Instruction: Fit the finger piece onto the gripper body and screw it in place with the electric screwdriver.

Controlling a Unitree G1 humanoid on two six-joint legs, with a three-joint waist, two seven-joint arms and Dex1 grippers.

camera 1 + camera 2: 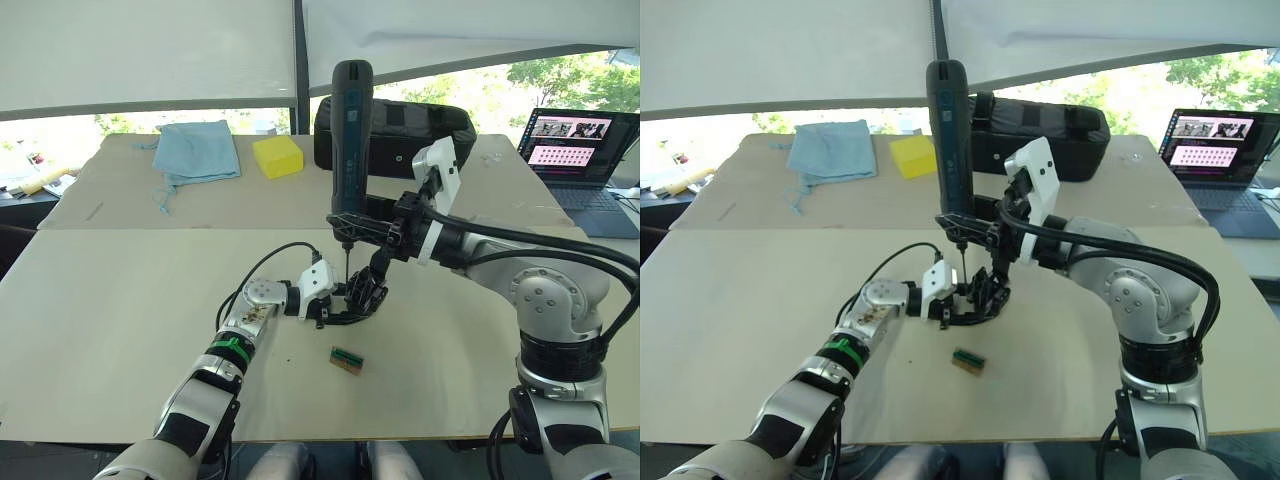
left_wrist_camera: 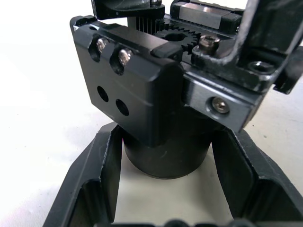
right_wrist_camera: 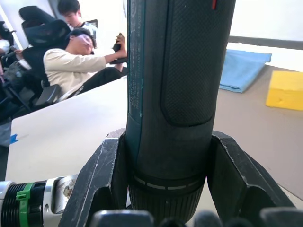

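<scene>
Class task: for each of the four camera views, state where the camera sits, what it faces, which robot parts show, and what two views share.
Left eye view: head, looking down at table; both arms.
Right eye view: same scene.
Left wrist view: along left claw gripping the gripper body.
Right wrist view: along right claw holding the electric screwdriver; seated people behind.
Shared: both wrist views' objects appear in the eye views.

bright daylight through the rear windows (image 1: 560,75) — glare there (white blinds), soft shadows.

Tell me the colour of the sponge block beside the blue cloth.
Yellow sponge; left eye view shows it best.
</scene>
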